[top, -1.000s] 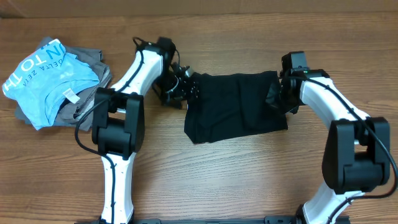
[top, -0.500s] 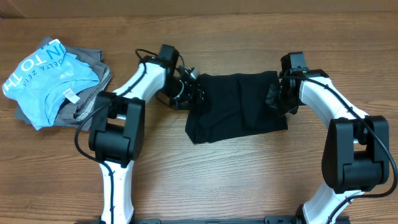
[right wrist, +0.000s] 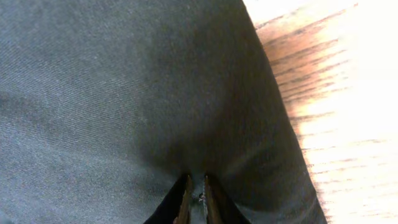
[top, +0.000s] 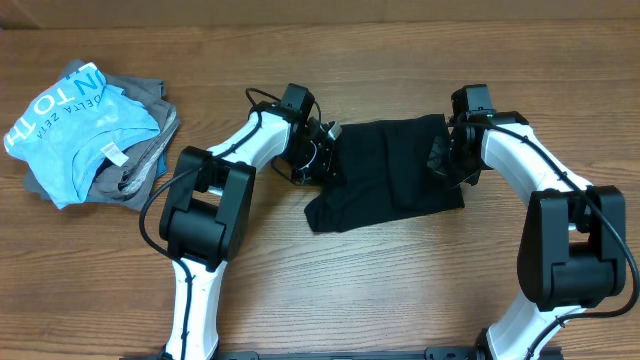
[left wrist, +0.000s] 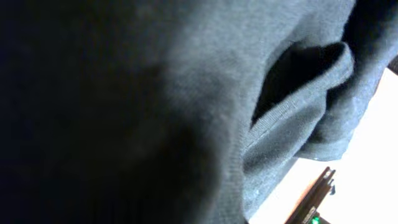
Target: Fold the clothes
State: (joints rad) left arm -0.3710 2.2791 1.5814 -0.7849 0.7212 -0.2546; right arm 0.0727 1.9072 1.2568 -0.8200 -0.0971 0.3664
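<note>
Far left of the table (top: 400, 290), well apart from the work: light blue shirt (top: 80, 125) heaped on grey garments (top: 145, 92), no part of this fold.

Next, left gripper (top: 318, 152): closed, pressed into the left edge of the black T-shirt (top: 385, 170). Own fingers not visible in the left wrist view, only dark cloth with a hemmed fold close against the lens; probably clamped on that edge.

Centre: black T-shirt lying flat on the table as a rough rectangle, long axis left to right, directly between the two grippers. Left edge bunched, and the near-left corner sagging toward the front of the table.

Right: right gripper (top: 448, 158) at the shirt's right edge, fingertips (right wrist: 184, 190) pinched together on a tuck of cloth in the right wrist view.

So, one end in each gripper, and neither arm nearer than the other. Likely next: carrying one short edge along that long axis, over the middle, onto the opposite edge.
</note>
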